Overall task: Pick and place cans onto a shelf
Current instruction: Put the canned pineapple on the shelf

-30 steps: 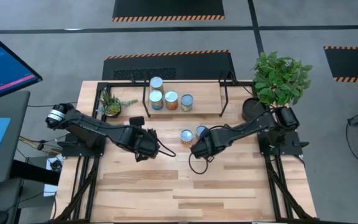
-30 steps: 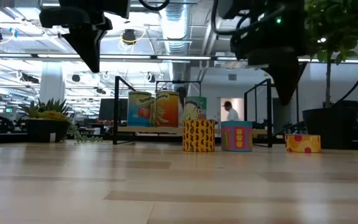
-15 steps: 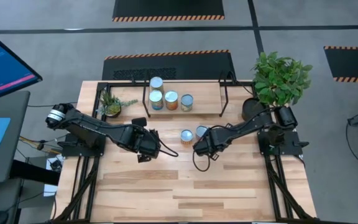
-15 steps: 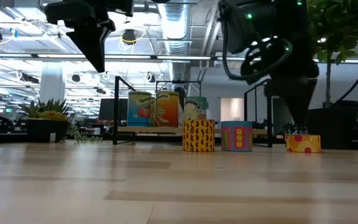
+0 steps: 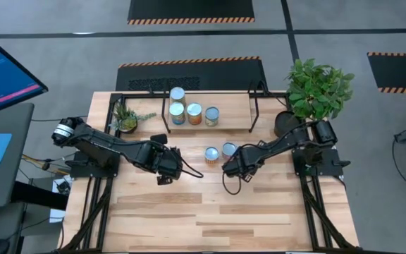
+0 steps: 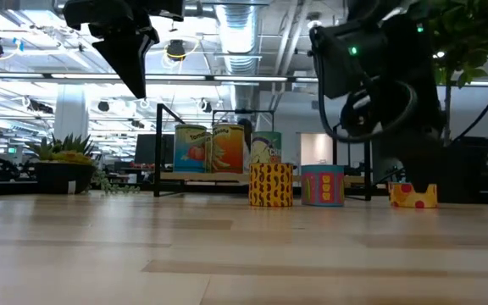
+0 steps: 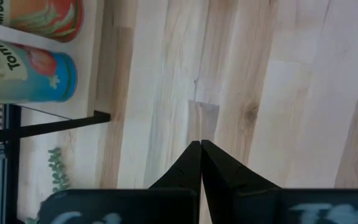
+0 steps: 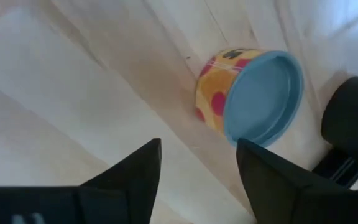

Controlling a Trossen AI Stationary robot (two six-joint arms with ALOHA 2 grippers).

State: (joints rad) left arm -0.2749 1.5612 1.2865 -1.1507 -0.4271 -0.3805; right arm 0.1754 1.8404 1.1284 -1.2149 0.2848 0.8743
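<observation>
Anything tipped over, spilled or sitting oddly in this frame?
Nothing stands out. Four cans stand upright on the shelf; the table cans also look upright. The right hand is open by a blue-topped can; the left hand is shut, empty.

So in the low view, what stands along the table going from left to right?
Small potted plant → three cans on the shelf → yellow-and-black patterned can → blue can → low yellow can with red dots.
</observation>
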